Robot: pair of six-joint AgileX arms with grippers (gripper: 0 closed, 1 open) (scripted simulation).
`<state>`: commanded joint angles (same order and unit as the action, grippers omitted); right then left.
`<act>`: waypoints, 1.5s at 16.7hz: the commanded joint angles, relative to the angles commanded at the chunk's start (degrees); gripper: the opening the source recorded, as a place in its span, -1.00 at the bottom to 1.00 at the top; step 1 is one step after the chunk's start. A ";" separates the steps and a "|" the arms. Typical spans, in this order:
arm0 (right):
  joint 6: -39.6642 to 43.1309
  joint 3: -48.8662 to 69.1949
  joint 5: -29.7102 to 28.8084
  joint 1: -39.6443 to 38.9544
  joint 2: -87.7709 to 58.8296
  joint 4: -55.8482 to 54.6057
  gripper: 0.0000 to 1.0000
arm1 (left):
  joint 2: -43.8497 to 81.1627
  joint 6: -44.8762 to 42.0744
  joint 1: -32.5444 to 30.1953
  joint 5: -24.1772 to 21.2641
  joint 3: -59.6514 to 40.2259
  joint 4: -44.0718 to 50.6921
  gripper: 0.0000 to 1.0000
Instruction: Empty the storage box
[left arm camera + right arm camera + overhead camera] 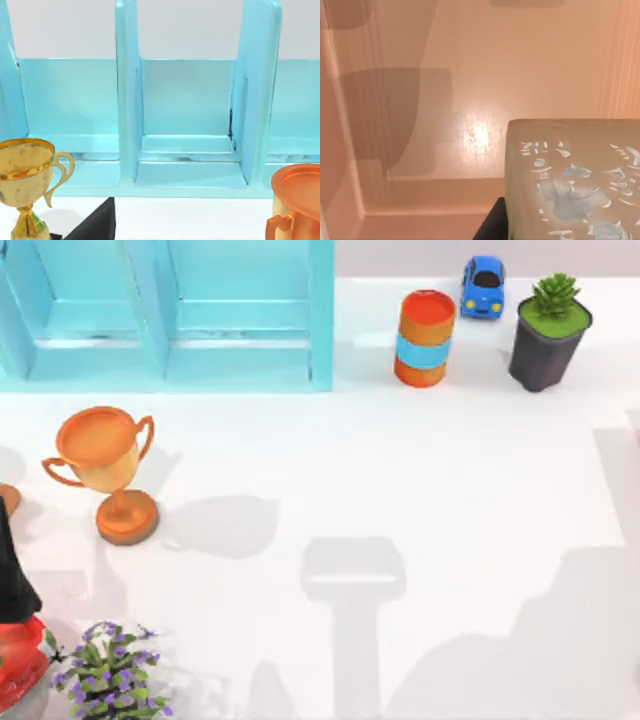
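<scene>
White table (400,460), evenly lit, crossed by soft grey shadows toward the near edge. Pale grey wall (420,255) behind the far edge. In the right wrist view, warm orange-lit surface with a bright glare spot.

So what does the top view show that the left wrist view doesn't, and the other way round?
The top view alone: an orange can with a blue band, a blue toy car, a potted succulent at the far right, and a purple flowering plant at the near left.

The left wrist view alone: a gold trophy, and the blue storage box's upright dividers seen side-on, the compartments bare.

Both: the blue storage box and the orange trophy.
</scene>
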<state>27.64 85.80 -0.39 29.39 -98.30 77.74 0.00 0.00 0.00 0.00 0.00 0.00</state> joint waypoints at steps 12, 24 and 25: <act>-51.89 16.25 0.53 -51.51 -22.89 -4.32 -1.00 | 0.00 0.00 0.00 0.00 0.00 0.00 1.00; -68.58 19.91 0.28 -67.98 -28.26 -8.48 -1.00 | 0.00 0.00 0.00 0.00 0.00 0.00 1.00; -68.53 19.23 0.28 -68.06 -28.49 -9.28 -1.00 | 0.00 0.00 0.00 0.00 0.00 0.00 1.00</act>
<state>-40.89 105.03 -0.11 -38.67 -126.79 68.45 0.00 0.00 0.00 0.00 0.00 0.00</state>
